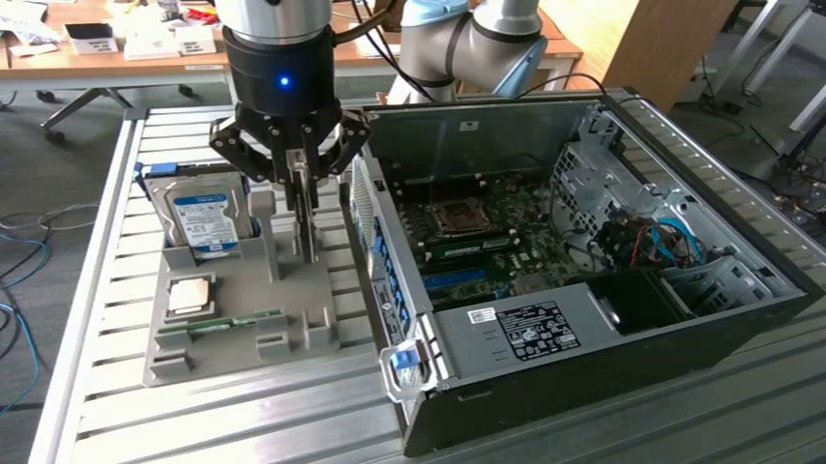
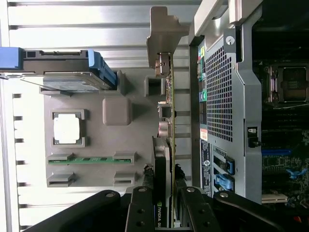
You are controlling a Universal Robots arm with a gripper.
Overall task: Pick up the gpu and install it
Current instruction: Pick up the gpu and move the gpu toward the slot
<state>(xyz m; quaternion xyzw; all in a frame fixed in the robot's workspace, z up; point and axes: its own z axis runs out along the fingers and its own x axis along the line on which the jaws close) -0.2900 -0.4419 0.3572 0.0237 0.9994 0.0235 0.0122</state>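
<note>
Gpu (image 2: 163, 150) held on edge above grey holder tray (image 2: 96, 140), on side next to computer case (image 2: 227, 96). Fingers (image 2: 141, 208) narrow, clamped on its top edge. Likely light, stiff, fragile: grip board edges, not components. Silver bracket (image 2: 164, 34) free.

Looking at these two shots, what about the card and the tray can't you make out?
gpu face: edge-on in both views; the gripper covers its top edge in the exterior view.
gpu's lower edge above the grey holder: too thin to tell how high, exterior view.
Hard drive label text: too small, exterior view.
</note>
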